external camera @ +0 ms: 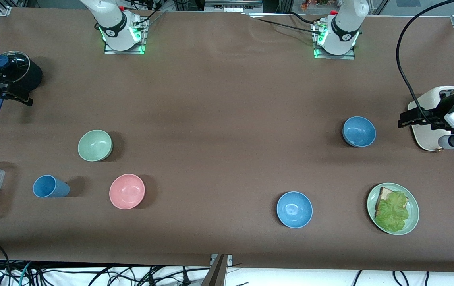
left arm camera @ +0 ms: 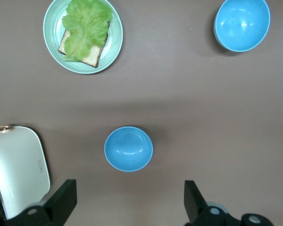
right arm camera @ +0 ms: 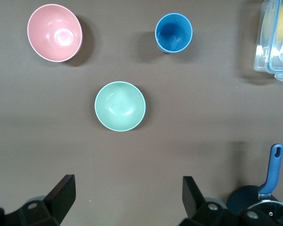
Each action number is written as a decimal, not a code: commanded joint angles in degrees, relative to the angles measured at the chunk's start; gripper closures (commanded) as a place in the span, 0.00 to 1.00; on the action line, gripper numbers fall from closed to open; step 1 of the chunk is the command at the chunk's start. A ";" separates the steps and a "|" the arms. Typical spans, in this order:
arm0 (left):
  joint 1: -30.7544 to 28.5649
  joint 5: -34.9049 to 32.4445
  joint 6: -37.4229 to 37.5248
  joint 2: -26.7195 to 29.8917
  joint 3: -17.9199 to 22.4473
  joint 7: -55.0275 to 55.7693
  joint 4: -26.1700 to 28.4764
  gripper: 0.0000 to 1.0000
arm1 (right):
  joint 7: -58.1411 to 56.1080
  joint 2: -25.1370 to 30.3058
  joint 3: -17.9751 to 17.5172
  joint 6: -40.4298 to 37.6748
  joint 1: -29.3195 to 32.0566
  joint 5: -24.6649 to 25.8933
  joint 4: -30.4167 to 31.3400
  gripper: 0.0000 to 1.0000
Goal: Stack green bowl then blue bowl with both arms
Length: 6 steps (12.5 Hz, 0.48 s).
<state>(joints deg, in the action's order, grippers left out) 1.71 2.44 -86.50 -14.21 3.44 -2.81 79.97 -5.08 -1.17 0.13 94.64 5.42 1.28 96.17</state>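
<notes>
Nearest the front camera sits the brighter bowl (external camera: 294,209); farther back, the green bowl (external camera: 95,145) lies under the right gripper (right arm camera: 127,200), spread wide, and the blue bowl (external camera: 359,131) under the left gripper (left arm camera: 129,200), also spread.

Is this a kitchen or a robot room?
Probably a robot lab set up like a pretend kitchen. Two robot arm bases are bolted onto a brown table with cables hanging off its edge, and small plastic dishes sit spread out: a green bowl, a blue bowl, and a plate of bread and lettuce.
</notes>
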 commanded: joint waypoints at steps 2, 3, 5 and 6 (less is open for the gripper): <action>0.14 -0.68 0.81 -0.38 -0.10 0.17 -1.04 0.00 | -0.27 0.82 -1.01 -0.07 1.35 0.12 0.78 0.00; 0.14 -0.68 0.81 -0.38 -0.01 0.17 -1.04 0.00 | -0.28 0.73 -1.10 -0.07 1.35 0.12 0.69 0.00; 0.14 -0.68 0.81 -0.38 -0.01 0.17 -1.04 0.00 | -0.28 0.73 -1.19 -0.15 1.35 0.21 0.69 0.00; 0.14 -0.68 0.81 -0.38 -0.01 0.17 -1.04 0.00 | -0.28 0.73 -1.19 -0.33 1.35 0.12 0.69 0.00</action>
<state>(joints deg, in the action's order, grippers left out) 1.71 2.44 -86.50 -14.25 3.44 -2.81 79.97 -5.09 -1.17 0.11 94.61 5.49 1.28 96.17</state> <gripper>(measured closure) 0.000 0.000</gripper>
